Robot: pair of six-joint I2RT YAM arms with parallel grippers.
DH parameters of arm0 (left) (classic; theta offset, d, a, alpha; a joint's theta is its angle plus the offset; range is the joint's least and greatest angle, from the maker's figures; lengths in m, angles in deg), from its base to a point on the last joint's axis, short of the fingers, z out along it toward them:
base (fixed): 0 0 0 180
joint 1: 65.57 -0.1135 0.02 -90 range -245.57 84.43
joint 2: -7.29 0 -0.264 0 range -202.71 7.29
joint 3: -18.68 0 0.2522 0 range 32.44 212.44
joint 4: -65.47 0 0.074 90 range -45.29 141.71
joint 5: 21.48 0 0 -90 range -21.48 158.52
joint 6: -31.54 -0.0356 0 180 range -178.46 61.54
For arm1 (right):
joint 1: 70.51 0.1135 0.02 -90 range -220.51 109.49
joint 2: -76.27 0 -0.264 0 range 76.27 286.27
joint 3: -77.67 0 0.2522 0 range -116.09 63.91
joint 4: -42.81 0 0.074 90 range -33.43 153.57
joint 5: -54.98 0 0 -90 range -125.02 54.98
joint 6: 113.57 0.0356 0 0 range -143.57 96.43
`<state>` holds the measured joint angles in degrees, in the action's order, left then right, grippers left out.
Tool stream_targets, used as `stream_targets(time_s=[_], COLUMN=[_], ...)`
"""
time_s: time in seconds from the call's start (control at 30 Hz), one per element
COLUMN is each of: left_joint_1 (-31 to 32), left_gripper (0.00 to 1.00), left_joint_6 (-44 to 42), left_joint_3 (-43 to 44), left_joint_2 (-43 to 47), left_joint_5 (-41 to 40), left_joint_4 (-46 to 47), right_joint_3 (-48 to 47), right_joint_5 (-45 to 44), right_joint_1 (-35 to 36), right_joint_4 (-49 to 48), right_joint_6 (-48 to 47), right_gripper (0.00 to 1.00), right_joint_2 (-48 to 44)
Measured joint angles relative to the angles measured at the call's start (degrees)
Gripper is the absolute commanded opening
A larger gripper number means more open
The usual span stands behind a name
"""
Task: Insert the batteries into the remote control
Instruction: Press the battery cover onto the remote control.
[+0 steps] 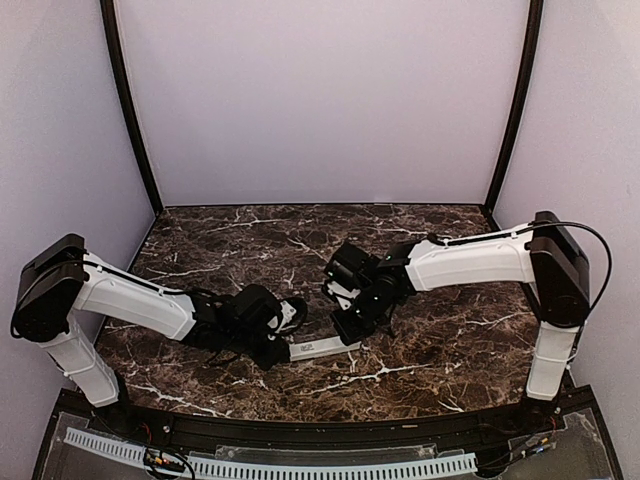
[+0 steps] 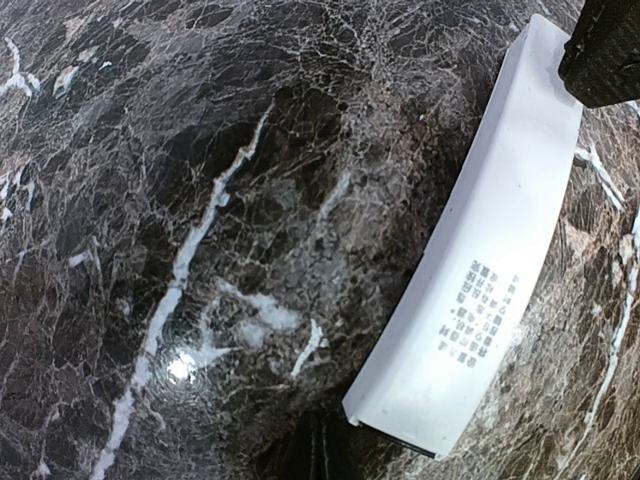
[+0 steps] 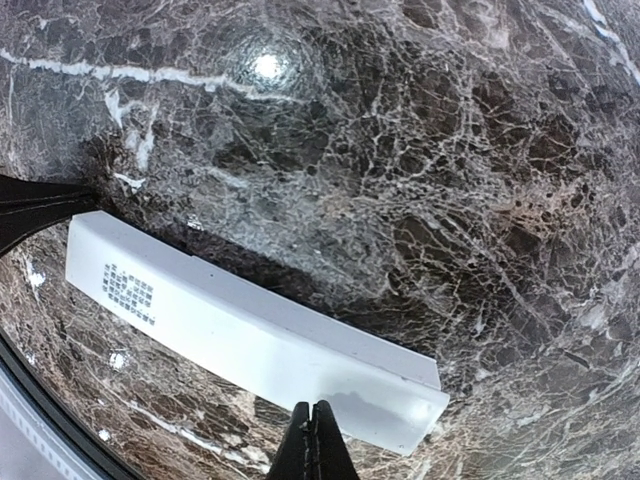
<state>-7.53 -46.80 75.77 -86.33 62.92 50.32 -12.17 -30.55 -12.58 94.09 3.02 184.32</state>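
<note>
The white remote control (image 1: pixel 322 348) lies flat on the marble table, its face with a small block of grey print turned up. It also shows in the left wrist view (image 2: pixel 490 270) and in the right wrist view (image 3: pixel 250 335). My left gripper (image 2: pixel 322 445) is shut and empty, its tips just beside the remote's printed end. My right gripper (image 3: pixel 315 440) is shut and empty, its tips over the long edge of the remote near its plain end. In the top view the left gripper (image 1: pixel 280 350) and right gripper (image 1: pixel 350 332) stand at opposite ends of the remote. No batteries are in view.
The dark marble table (image 1: pixel 430 340) has white walls at the back and sides and a black raised front edge (image 1: pixel 300 430). The right gripper's dark finger (image 2: pixel 605 50) shows over the remote's far end in the left wrist view.
</note>
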Motion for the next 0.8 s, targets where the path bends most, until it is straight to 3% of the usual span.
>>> stream_targets(time_s=[0.57, 0.73, 0.8], left_joint_1=[-0.02, -0.02, -0.02], left_gripper=[0.0, 0.0, 0.0], left_joint_6=[-0.48, -0.46, -0.37], left_joint_3=[0.0, -0.55, -0.76], left_joint_2=[2.82, 5.11, 6.29], left_joint_5=[-1.7, -3.23, -4.04], left_joint_4=[0.02, 0.04, 0.02], right_joint_3=[0.79, -2.99, -4.17], right_joint_5=[0.44, 1.68, 2.67], right_joint_1=[-0.33, 0.35, 1.16], right_joint_4=[-0.46, 0.24, -0.22], right_joint_6=[-2.8, -10.21, -13.46], right_gripper=[0.02, 0.34, 0.41], right_joint_2=[0.15, 0.13, 0.02])
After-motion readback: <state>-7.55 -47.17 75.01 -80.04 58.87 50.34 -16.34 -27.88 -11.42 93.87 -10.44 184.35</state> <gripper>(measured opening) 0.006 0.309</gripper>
